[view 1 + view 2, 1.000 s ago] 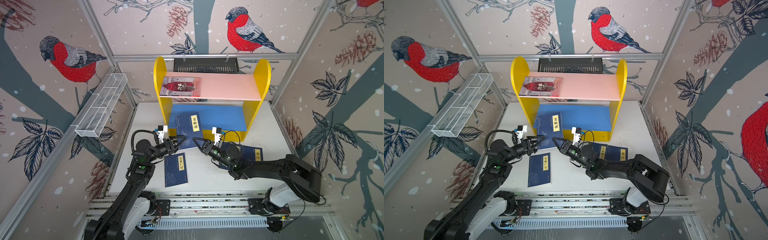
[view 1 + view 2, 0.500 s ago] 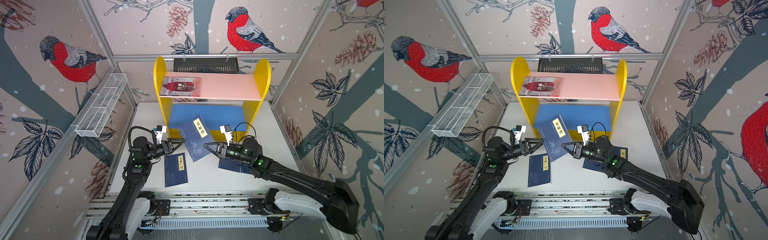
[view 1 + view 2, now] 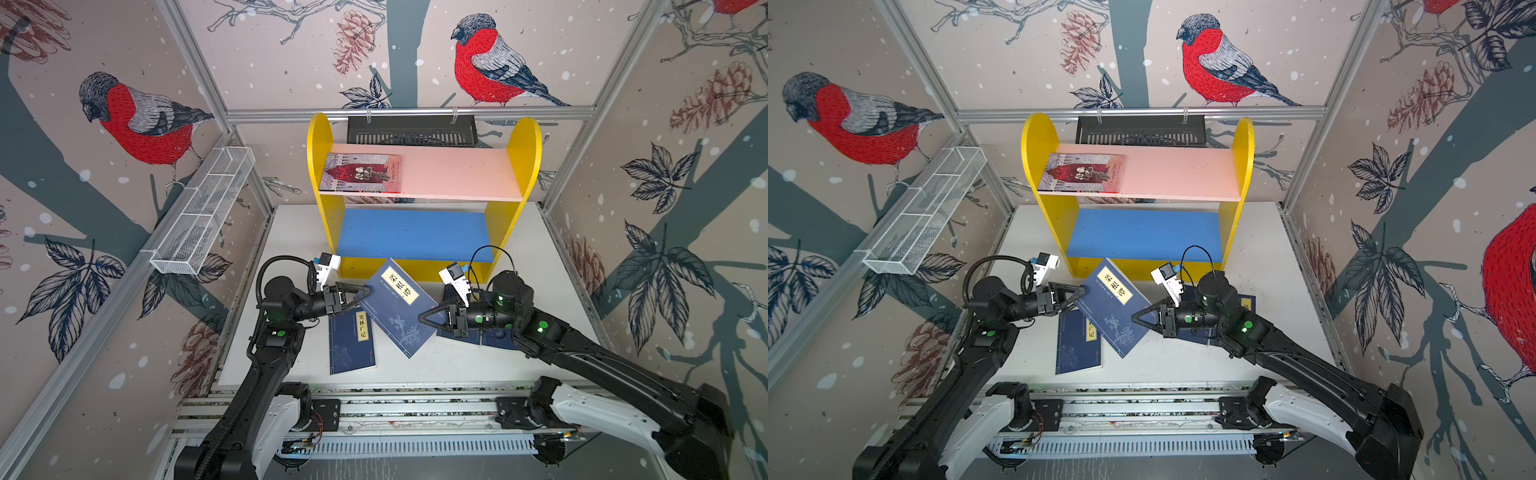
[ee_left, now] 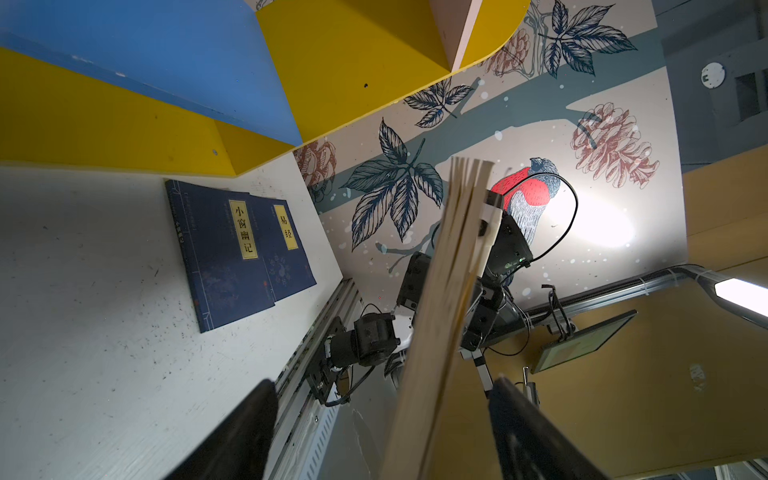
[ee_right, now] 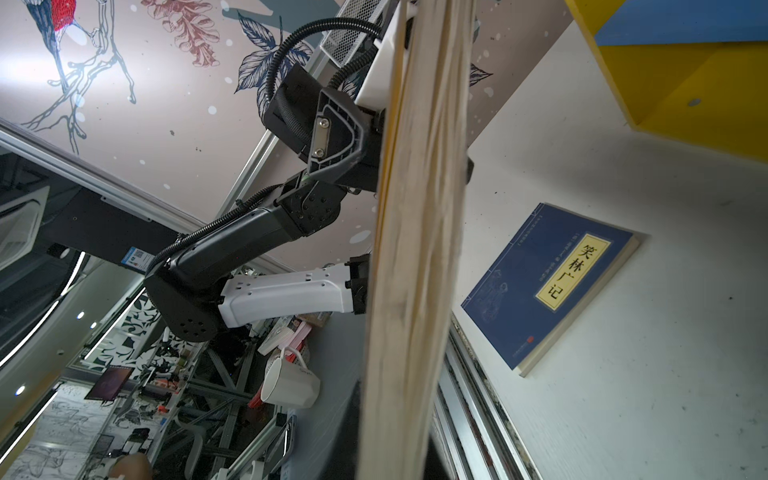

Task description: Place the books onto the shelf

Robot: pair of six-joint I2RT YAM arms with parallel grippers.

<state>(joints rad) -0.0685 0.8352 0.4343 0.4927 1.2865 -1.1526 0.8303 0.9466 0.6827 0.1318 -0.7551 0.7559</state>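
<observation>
– Left wrist view: left tool (image 4: 382, 382) fingers apart, straddling navy book (image 4: 449, 270) edge; right tool (image 3: 423, 319) clamped on it, above desk (image 3: 457, 361), before shelf (image 3: 415, 232)?
– Yes. Risk: single thin-edge grip, book could sag or slip.

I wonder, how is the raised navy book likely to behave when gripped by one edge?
Probably floppy: the raised navy book is a thin paperback and its pages fan apart at one end. Likely light, since the right gripper pinches just one edge. It may sag or swing; the open left gripper straddles the opposite edge.
</observation>
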